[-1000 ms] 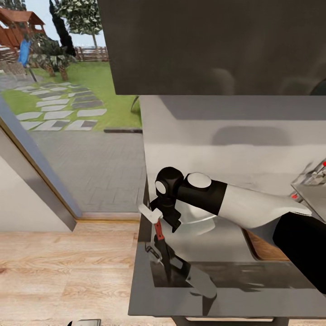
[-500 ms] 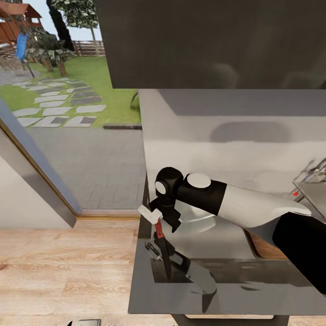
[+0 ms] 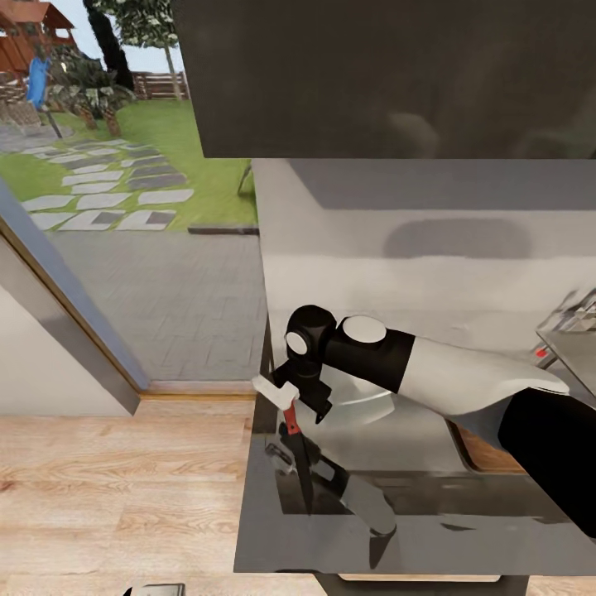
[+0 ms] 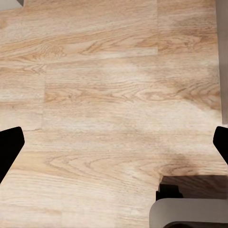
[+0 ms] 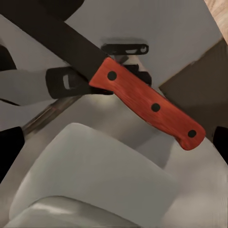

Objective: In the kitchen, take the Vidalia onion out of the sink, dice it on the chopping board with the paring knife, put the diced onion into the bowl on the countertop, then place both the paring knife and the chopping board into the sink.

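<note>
The counter (image 3: 430, 248) is extending ahead of and beside the right end effector (image 3: 290, 406), with the sink (image 3: 571, 348) well apart on its far side. The chopping board (image 3: 484, 451) is lying under the forearm, behind the end effector. The bowl (image 3: 356, 397) is sitting just beside the end effector. The right end effector is open above the red-handled paring knife (image 3: 290, 422), which is lying on the counter. The left end effector (image 4: 114, 142) is hanging spread apart over wooden floor (image 4: 104, 95).

Judgement: the knife is not yet in hand or in the sink; the board is not yet moved. The onion's state cannot be told.

Against the earlier frame, the arm pose is matching; the camera has shifted slightly.
</note>
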